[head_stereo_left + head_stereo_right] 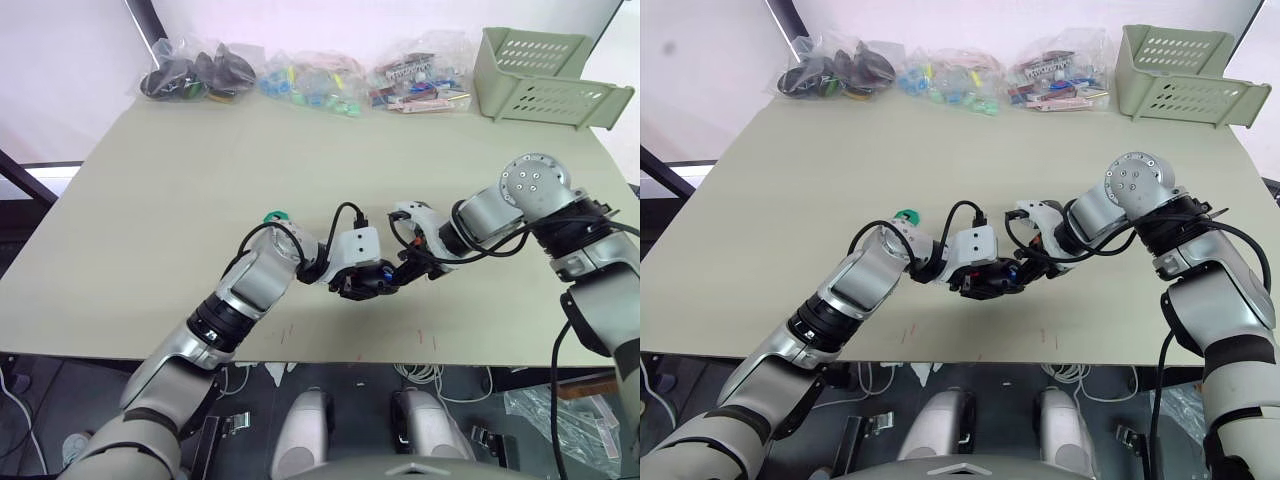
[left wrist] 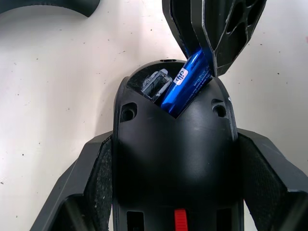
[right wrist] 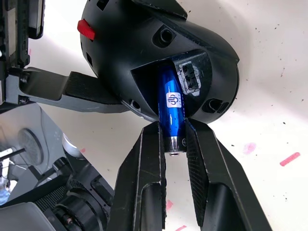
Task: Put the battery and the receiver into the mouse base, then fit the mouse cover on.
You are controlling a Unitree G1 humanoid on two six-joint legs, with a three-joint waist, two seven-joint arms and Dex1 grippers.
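The left gripper (image 2: 173,192) clamped the mouse base (image 2: 175,159) between its two fingers, holding it at the near middle of the table (image 1: 150,200). The right gripper (image 3: 174,144) was closed on the battery (image 3: 171,106), pinching its pale end, with the blue body angled into the open slot of the base. The receiver (image 3: 189,76) sat in the compartment just beside the battery. A green disc (image 1: 276,216) lay on the table behind the left arm. Bags (image 1: 300,75) and a green basket (image 1: 540,75) stood along the far edge.
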